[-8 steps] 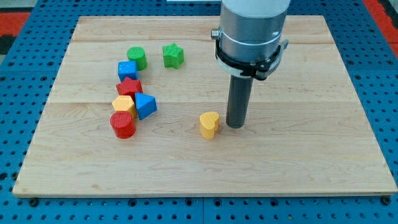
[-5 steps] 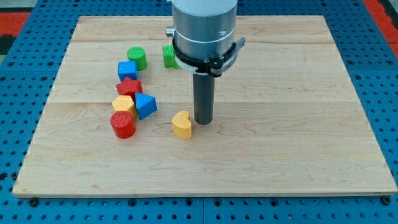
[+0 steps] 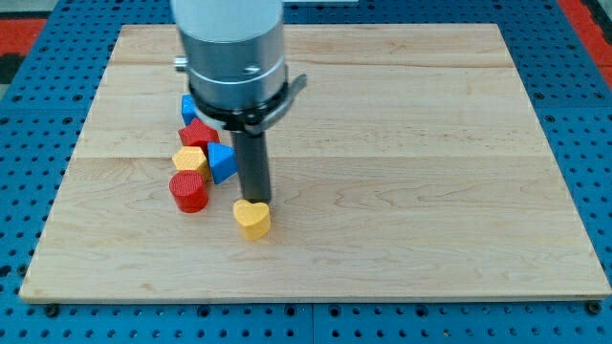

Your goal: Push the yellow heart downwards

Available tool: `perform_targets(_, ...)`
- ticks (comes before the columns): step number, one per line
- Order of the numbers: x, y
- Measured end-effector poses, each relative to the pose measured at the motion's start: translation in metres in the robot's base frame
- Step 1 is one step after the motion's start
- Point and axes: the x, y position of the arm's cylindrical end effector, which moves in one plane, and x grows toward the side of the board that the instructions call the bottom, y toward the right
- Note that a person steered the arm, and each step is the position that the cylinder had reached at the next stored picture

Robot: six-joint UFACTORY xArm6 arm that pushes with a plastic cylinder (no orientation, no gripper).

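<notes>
Here my tip (image 3: pixel 256 200) rests on the wooden worktop (image 3: pixel 430 191), touching the upper edge of the yellow heart (image 3: pixel 252 219), which serves as the landmark for everything else. I carry no fingers, only a straight dark rod, so nothing is spread, pressed together or pinched; contact is made by the rod's lower end alone.

The yellow heart lies left of the worktop's centre, in its lower half, with bare wood between it and the near edge at the view's bottom. Up and to the left of the heart stands a cluster of blocks: a red cylinder (image 3: pixel 189 191) nearest, a yellow hexagonal block (image 3: pixel 190 160) above that, a blue wedge-shaped block (image 3: pixel 222 162) just beside the rod, then a red star (image 3: pixel 198 134) and a blue block (image 3: pixel 187 108) partly hidden by my arm housing. The heart is apart from all of them.

Progress, as I judge it: the tip is set on the correct side for a downward push. What remains is to drive the heart further towards the view's bottom, stopping short of the worktop's edge.
</notes>
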Motion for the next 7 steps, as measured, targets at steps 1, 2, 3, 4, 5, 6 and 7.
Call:
perform_targets(1,-0.005,-0.014)
perform_targets(2,-0.02,-0.019)
perform_targets(3,-0.02,-0.021)
perform_targets(4,-0.01,-0.021)
perform_targets(5,-0.006,-0.021)
perform_targets(6,-0.007,-0.021)
perform_targets(7,-0.016,-0.022)
